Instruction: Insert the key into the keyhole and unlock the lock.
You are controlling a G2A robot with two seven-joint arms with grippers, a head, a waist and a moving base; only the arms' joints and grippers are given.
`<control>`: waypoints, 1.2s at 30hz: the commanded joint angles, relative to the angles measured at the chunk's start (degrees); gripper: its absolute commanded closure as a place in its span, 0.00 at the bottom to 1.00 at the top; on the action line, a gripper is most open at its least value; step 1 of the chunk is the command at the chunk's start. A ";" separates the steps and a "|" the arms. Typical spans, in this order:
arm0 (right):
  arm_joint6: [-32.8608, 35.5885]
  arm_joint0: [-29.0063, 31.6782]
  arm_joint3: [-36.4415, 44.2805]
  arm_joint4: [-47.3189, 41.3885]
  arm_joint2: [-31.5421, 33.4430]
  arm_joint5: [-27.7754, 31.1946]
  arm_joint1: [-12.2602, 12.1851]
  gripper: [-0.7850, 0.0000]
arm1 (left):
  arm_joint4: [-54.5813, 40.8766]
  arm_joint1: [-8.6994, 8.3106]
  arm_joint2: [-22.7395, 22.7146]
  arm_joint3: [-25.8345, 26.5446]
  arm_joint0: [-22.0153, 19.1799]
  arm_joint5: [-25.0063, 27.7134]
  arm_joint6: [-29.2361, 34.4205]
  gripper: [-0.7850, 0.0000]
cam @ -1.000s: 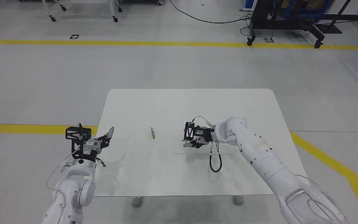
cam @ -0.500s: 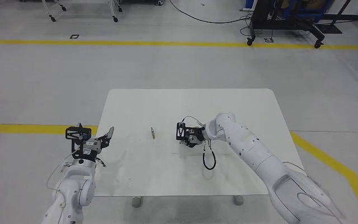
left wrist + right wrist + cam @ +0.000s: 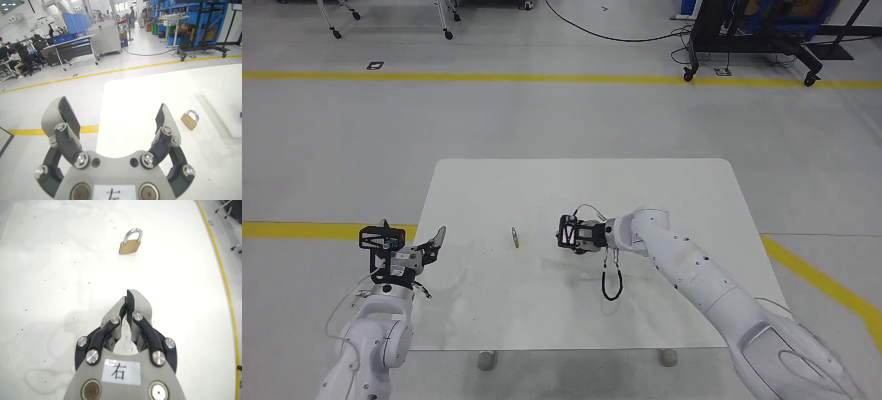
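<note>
One lock [image 3: 130,246] on table [image 3: 542,190], near right gripper [image 3: 127,297].

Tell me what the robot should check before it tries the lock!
1. Padlock stands upright and alone on the table: ok.
2. Key held in the right hand: cannot tell; its fingers are pressed together.
3. Table between right hand and padlock is bare: ok.
4. Left hand open, free to steady the padlock: ok.
5. Keyhole turned toward the right hand: cannot tell.
</note>
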State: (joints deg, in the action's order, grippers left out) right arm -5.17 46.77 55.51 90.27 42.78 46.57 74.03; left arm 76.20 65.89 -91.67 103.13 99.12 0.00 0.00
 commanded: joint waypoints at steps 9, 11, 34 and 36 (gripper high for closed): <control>-6.90 2.35 -0.10 3.48 2.01 -1.82 -1.61 1.00 | 0.00 0.00 0.00 0.00 0.00 0.00 0.00 0.00; -6.90 2.35 -0.10 3.48 2.01 -1.82 -1.61 1.00 | 0.00 0.00 0.00 0.00 0.00 0.00 0.00 0.00; -55.25 4.32 -15.21 13.79 -1.00 -13.96 -2.33 1.00 | 14.76 2.36 25.88 -1.37 -18.47 11.31 19.80 0.00; -56.76 3.62 -16.98 13.65 -1.56 -14.21 -1.90 1.00 | 15.90 2.79 28.07 -3.10 -20.33 11.21 21.14 0.00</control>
State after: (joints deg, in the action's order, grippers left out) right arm -61.32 50.75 39.40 103.99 41.47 32.40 71.94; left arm 91.56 68.47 -64.81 100.94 79.74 11.30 20.54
